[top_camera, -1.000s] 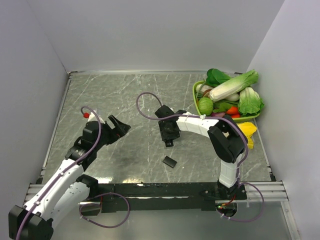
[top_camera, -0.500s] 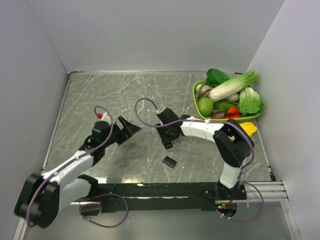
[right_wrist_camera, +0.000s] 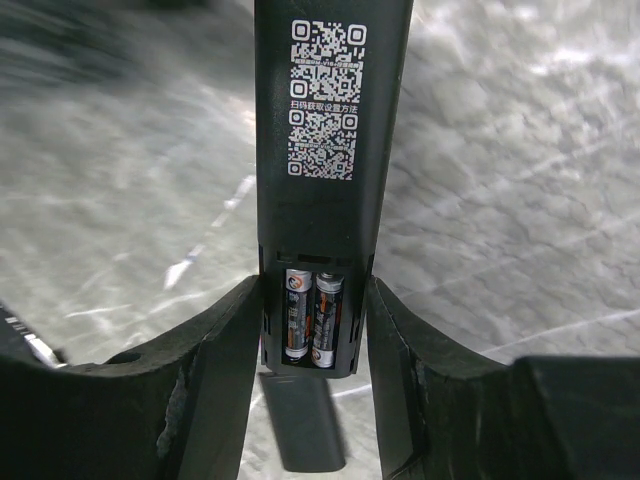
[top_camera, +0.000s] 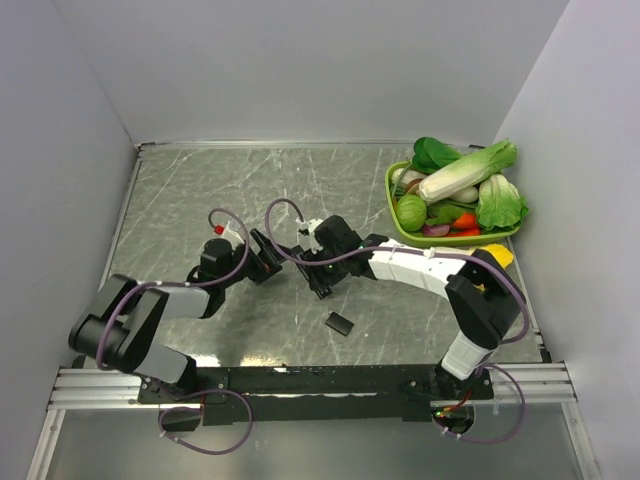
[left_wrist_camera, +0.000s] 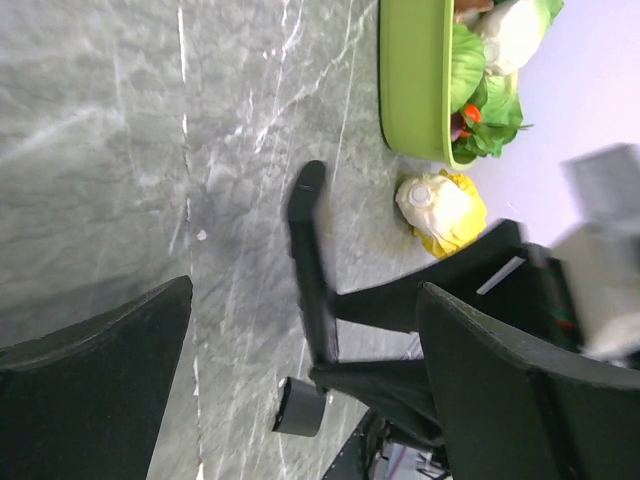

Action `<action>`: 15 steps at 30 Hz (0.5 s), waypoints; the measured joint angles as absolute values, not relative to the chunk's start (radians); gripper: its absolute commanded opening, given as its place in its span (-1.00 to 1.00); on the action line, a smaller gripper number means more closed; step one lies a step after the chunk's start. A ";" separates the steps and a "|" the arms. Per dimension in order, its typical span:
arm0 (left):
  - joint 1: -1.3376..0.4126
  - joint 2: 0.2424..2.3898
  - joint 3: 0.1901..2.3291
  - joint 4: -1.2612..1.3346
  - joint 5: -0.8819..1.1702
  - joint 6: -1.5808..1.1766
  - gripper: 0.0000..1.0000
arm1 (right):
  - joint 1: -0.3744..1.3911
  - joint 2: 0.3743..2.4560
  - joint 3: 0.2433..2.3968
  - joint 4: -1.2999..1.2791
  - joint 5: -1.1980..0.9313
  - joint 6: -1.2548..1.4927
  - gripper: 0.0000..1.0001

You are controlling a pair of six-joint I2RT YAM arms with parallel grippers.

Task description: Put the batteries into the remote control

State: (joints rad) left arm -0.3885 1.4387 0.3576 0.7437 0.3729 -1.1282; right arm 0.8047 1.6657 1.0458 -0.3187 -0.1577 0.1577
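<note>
**Right gripper clamped on the remote, battery bay uncovered: hazards**

The right gripper (right_wrist_camera: 313, 300) is clamped on the remote (right_wrist_camera: 330, 150), one finger on each long edge, at the battery bay (right_wrist_camera: 313, 272) end. Both batteries (right_wrist_camera: 300, 320) sit side by side in the bay, and nothing is fitted over them. The cover (top_camera: 340, 323) lies flat on the table (top_camera: 200, 200), at 5 o'clock from the remote in the overhead view. The left gripper (top_camera: 265, 258) stands just beside the remote at 9 o'clock, jaws spread wide and holding nothing.

Hazards, as I judge them from here:

1. Battery loss. Only the bay contacts retain the batteries. A roll of the right wrist that turns the bay downward, or a knock, may drop them.
2. Collision. The left gripper is close to the right fingers. A fast approach may strike the remote or those fingers and shift the grip.
3. Pivoting. The hold is at one end only and most of the remote overhangs. A side push may swing it between the fingers.
4. Blocked cover. The right fingers flank the bay, so I expect the cover cannot slide on until I regrip farther up.
5. Basket (top_camera: 392, 200) at 2 o'clock: well apart, no concern.
</note>
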 measured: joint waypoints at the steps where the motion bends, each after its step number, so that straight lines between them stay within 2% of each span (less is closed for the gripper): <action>1: -0.392 1.459 0.358 0.762 0.377 -1.137 0.94 | 0.807 1.656 1.046 -0.313 -0.166 0.157 -0.82; 8: -0.430 1.563 0.358 0.888 0.388 -1.189 0.98 | 0.818 1.609 1.046 -0.286 -0.211 0.152 -0.82; 11: -0.446 1.570 0.358 0.917 0.387 -1.198 0.88 | 0.828 1.605 1.046 -0.279 -0.221 0.151 -0.82; 14: -0.461 1.570 0.364 0.933 0.386 -1.201 0.72 | 0.839 1.605 1.046 -0.276 -0.231 0.152 -0.82; 15: -0.465 1.570 0.364 0.940 0.385 -1.202 0.61 | 0.842 1.605 1.046 -0.274 -0.232 0.154 -0.82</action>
